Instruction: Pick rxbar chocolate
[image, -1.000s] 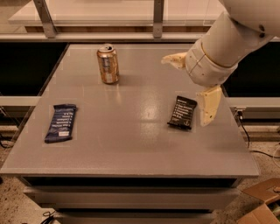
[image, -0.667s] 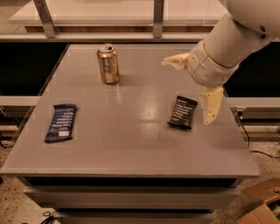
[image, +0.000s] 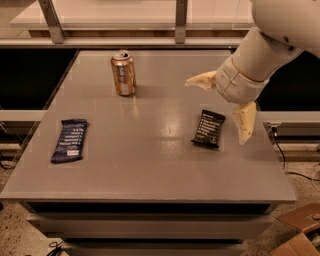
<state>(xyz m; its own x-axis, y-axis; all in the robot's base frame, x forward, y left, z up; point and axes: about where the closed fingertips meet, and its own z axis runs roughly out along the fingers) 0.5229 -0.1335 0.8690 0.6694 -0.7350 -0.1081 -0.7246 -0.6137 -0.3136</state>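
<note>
The rxbar chocolate (image: 209, 128), a small flat black bar with white text lines, lies on the grey table (image: 150, 150) right of centre. My gripper (image: 218, 106) hangs above the bar's upper right, its two cream fingers spread wide apart and empty. One finger (image: 201, 80) points left, beyond the bar. The other finger (image: 245, 121) points down just right of the bar. Neither finger touches the bar.
A gold can (image: 123, 73) stands upright at the table's back left of centre. A longer dark blue bar (image: 70, 140) lies near the left edge. Cardboard boxes (image: 298, 234) sit on the floor at lower right. A cable (image: 280, 150) hangs off the right side.
The gripper and arm have shifted slightly down and to the right. The bar, the can and the blue bar have not moved.
</note>
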